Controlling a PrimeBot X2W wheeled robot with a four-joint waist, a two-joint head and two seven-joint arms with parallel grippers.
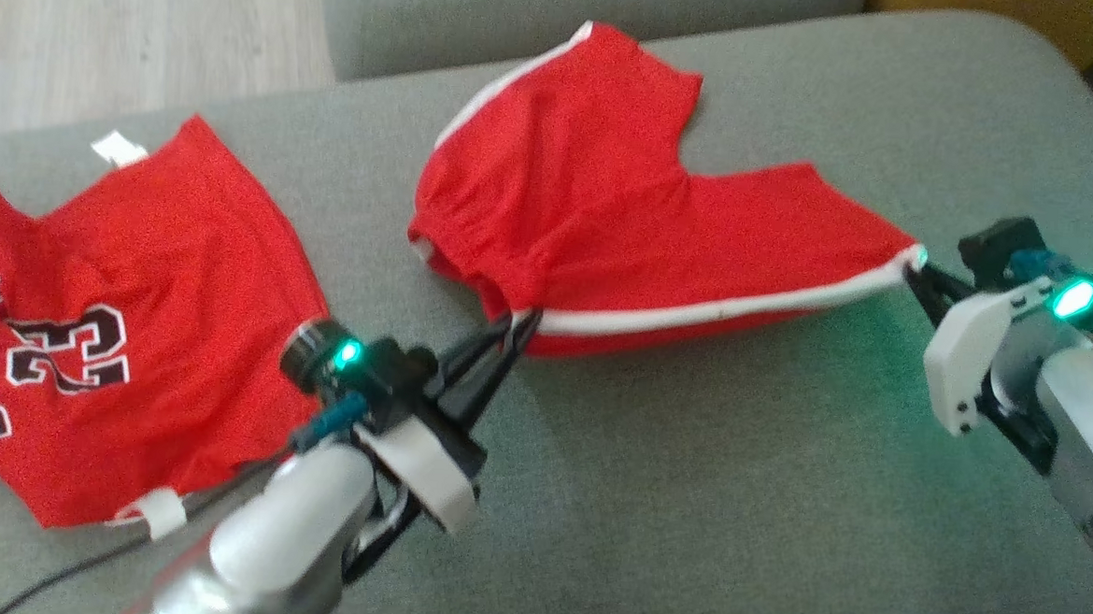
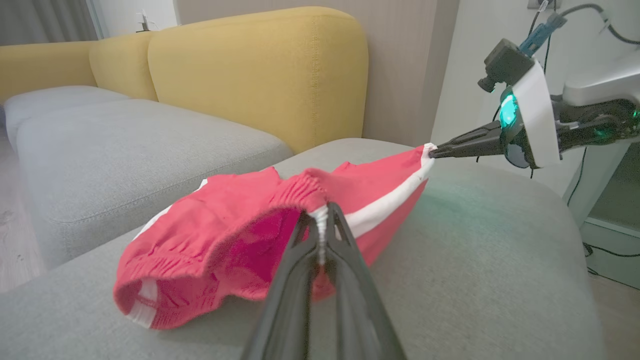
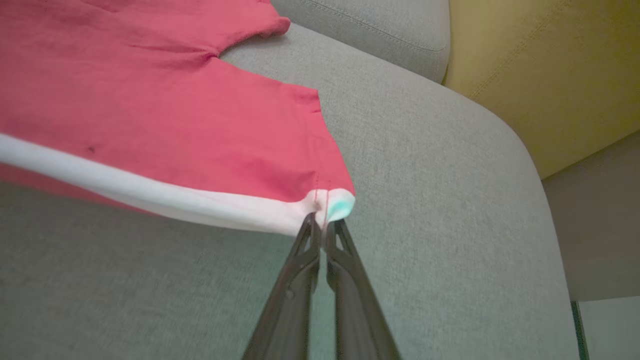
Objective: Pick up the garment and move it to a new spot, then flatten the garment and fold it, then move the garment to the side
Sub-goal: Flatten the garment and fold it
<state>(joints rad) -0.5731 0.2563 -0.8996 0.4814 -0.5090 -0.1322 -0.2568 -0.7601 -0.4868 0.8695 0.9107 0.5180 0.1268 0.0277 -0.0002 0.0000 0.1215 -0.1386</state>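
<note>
Red shorts (image 1: 609, 189) on grey cushion (image 1: 686, 492), toward far edge, stretched between grippers. Left gripper (image 1: 519, 329) pinched on waistband end; right gripper (image 1: 918, 266) pinched on hem corner. Risk: shallow corner bites, so more tension could pull fabric free

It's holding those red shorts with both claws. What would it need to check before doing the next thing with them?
1. Left gripper shut on the shorts at the waistband: ok.
2. Right gripper shut on the hem corner: ok.
3. White stripe stretched between the two grips: ok, it runs nearly straight.
4. Shorts lying flat: not ok; the waistband gapes open and the held edge is off the cushion.
5. Shorts apart from the jersey: ok, grey cushion shows between them.
6. Grips firm enough to last a pull: cannot tell.
</note>
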